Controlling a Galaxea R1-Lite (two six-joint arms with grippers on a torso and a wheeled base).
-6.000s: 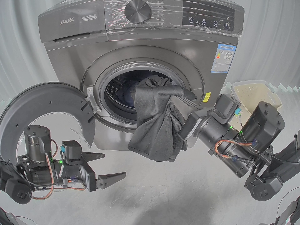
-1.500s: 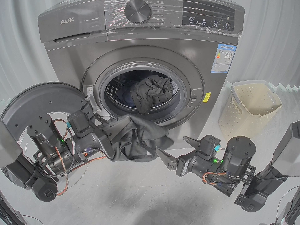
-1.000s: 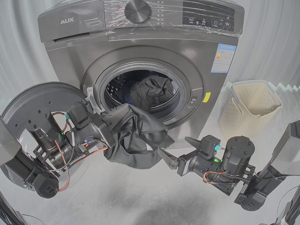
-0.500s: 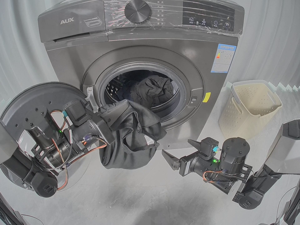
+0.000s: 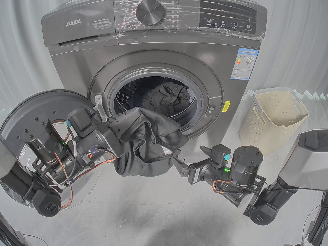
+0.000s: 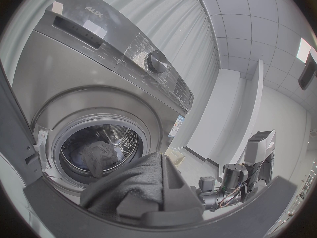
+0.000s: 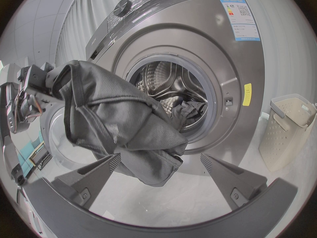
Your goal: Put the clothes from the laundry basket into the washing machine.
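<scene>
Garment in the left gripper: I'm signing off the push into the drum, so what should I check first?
1. Door open: ok.
2. Left gripper shut on garment: ok.
3. Drum mouth free: ok; dark clothes lie deep inside.
4. Garment's loose end above the rim: not ok, it hangs below the opening.
5. Right gripper clear of the cloth: cannot tell; open, close under the hem.
6. Basket emptied: cannot tell, floor hidden.

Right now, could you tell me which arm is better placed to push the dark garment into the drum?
Left. The left tool is shut on the dark garment, raised at the washing machine's open mouth. The right tool is open and sits lower, gripping nothing.
</scene>
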